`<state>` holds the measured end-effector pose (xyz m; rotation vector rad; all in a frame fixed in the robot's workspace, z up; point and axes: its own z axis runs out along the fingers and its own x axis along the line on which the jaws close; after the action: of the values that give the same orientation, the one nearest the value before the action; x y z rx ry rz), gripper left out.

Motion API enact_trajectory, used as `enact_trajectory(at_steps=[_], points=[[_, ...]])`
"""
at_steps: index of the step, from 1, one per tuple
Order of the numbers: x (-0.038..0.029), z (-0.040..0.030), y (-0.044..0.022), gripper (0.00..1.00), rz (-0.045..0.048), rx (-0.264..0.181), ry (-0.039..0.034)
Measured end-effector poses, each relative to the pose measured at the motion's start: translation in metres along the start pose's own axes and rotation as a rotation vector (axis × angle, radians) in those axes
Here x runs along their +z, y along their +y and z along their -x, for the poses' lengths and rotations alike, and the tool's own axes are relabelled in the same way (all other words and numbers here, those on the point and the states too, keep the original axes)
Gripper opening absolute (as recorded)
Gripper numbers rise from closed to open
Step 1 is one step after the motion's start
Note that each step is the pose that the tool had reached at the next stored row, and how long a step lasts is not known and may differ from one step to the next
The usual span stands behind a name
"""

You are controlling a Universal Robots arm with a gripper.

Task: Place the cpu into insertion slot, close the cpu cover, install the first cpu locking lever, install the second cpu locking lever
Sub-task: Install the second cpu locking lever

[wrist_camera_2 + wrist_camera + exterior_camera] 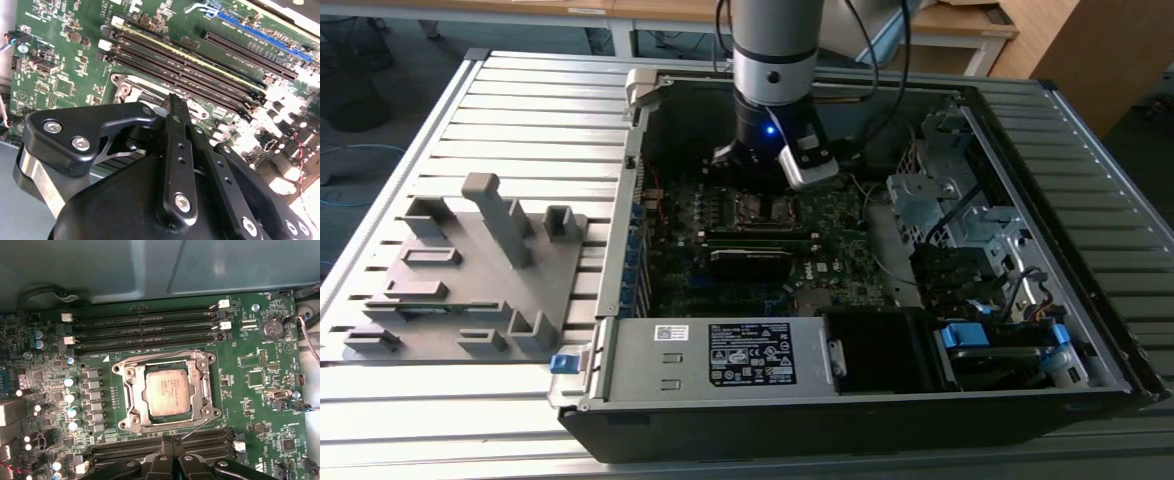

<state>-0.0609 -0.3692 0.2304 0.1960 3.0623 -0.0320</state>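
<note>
— Where's the chip?

— The cpu [166, 390] sits flat in its socket on the green board [255, 380], with the cpu cover [200, 385] lying closed around it — the chip shows through the frame's window. A thin wire lever [197, 427] runs slanted along the socket's edge, next to the long black memory slots [150, 325].

— And the hand?

— The gripper [175, 102] hangs just beside the socket, fingers [176, 125] pressed together, nothing between them. In the exterior view the arm [774, 60] reaches down into the open computer case [1067, 250], beside the grey tray [467, 280].
</note>
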Motion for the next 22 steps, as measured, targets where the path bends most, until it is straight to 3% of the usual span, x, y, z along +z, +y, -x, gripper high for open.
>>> enact_trajectory(at_steps=[22], points=[[0.0006, -0.0136, -0.0097, 0.1, 0.0007, 0.0, -0.005]])
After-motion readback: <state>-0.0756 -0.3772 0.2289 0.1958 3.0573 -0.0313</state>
